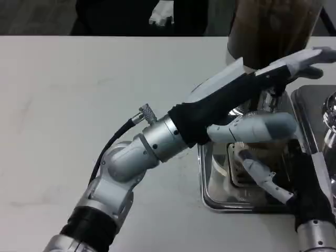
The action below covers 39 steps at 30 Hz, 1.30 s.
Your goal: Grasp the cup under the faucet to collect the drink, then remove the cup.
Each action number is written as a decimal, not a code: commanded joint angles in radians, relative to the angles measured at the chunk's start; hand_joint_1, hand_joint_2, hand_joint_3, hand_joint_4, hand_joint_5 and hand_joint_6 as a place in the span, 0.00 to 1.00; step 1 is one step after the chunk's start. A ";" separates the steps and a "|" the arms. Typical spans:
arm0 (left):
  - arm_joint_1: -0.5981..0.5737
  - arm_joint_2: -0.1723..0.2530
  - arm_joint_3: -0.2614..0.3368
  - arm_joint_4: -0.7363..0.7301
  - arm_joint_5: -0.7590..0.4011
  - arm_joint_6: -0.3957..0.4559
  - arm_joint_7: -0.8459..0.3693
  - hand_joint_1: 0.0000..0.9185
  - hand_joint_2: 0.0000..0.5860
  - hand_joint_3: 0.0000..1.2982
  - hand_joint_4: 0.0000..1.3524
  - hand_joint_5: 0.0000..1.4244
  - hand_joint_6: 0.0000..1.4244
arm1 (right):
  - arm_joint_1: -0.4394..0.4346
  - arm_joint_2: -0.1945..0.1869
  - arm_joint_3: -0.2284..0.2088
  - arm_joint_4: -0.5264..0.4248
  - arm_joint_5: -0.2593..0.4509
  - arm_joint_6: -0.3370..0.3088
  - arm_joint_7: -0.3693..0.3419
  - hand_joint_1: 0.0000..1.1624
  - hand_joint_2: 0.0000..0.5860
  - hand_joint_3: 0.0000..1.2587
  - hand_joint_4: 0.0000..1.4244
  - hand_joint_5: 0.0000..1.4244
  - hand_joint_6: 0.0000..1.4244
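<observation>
Your left hand [247, 100] reaches in from the lower left across the white table [79, 94] toward the dispenser [273, 31], a dark, brown-filled vessel at the top right. Its long fingers [310, 59] stretch up and to the right, passing across the base of the dispenser and ending to the right of it. The lower digit [262, 128] lies roughly level across the front of the cup [262, 155]. Nothing sits between those fingers as far as the view tells, so read the left hand as spread and holding nothing (contact with the faucet lever cannot be judged; the hand covers it).

The cup stands on the metal tray [215, 197] at the right edge of the table, directly below the faucet. It looks clear and ribbed, with a brownish tint inside; the level cannot be read. It sits under the left hand's lower digit and against your right hand [307, 194].

The right hand comes up from the lower right corner. One white finger [265, 176] crosses the cup's front lower side, and the black palm sits at the cup's right, so the hand appears wrapped around the cup. The far side of the grip is hidden.

A second shiny metal piece [331, 113] shows at the right edge, beside the tray.
</observation>
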 commanded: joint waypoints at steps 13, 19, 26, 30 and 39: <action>0.039 0.024 0.091 -0.133 -0.035 0.021 0.044 0.00 0.19 0.10 0.00 0.10 0.06 | 0.026 0.006 0.004 -0.009 -0.001 -0.039 -0.005 0.59 0.38 0.00 0.00 0.00 0.01; 0.081 0.052 0.148 -0.219 -0.065 0.024 0.062 0.00 0.21 0.09 0.00 0.10 0.06 | 0.024 0.006 -0.003 -0.010 0.003 -0.040 -0.008 0.59 0.37 0.00 0.00 0.00 0.01; 0.179 0.108 0.228 -0.344 -0.104 0.064 0.088 0.00 0.21 0.09 0.00 0.10 0.06 | 0.024 0.006 -0.014 -0.014 0.010 -0.045 -0.006 0.59 0.37 0.00 0.00 0.00 0.01; 0.309 0.140 0.294 -0.463 -0.140 0.095 0.119 0.00 0.22 0.09 0.00 0.10 0.06 | 0.033 0.007 -0.015 -0.030 0.009 -0.049 -0.009 0.59 0.37 0.00 0.00 0.00 0.01; 0.492 0.210 0.369 -0.349 0.008 0.008 0.202 0.00 0.22 0.08 0.00 0.10 0.06 | 0.025 0.008 -0.010 -0.013 0.015 -0.053 0.005 0.58 0.36 0.00 0.00 0.00 0.00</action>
